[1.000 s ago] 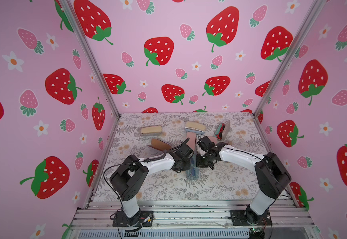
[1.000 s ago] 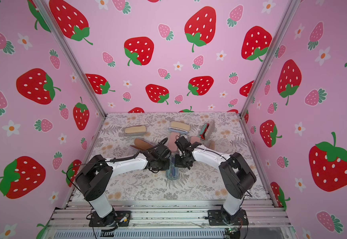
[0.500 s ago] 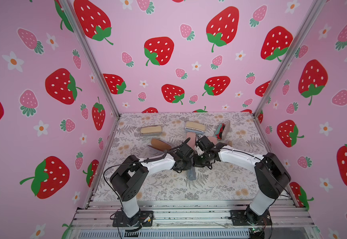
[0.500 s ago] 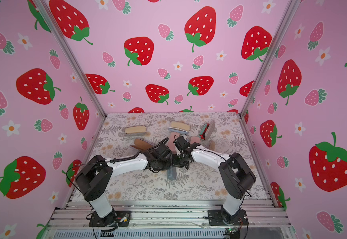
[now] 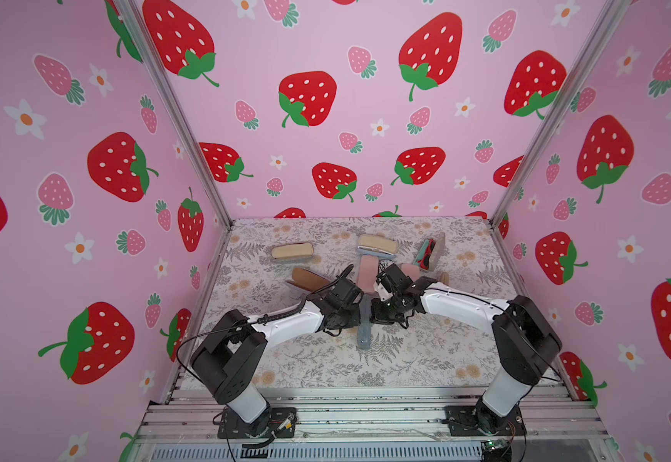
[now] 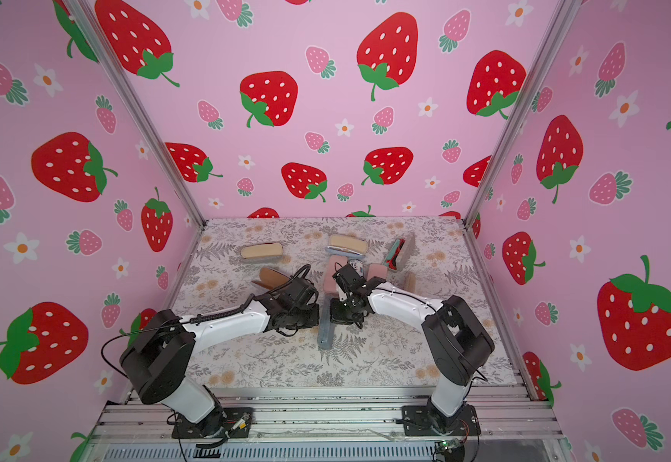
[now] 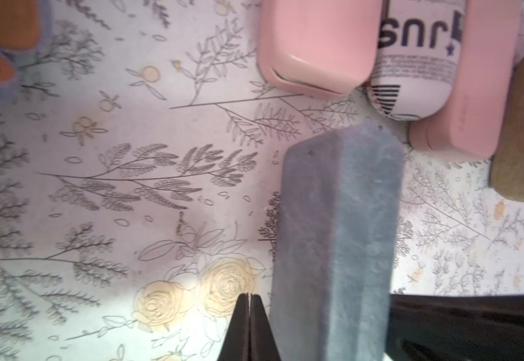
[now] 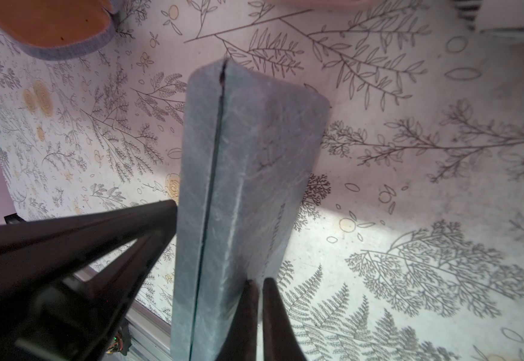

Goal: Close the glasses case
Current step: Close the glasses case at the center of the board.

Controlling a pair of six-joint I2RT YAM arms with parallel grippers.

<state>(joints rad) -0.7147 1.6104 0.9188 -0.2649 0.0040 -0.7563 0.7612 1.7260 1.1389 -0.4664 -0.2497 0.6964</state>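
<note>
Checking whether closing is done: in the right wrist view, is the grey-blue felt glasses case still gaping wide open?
No: the grey-blue felt glasses case shows only a thin dark seam between its two halves.

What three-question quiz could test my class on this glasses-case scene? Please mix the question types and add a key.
1. True or false: the grey case gapes wide open.
2. The grey case stands: A) between the left gripper and the right gripper; B) against the back wall; C) off the table.
3. Are the left gripper's fingers together or apart?
Key: 1 false, only a thin seam shows; 2 A; 3 together.
</note>
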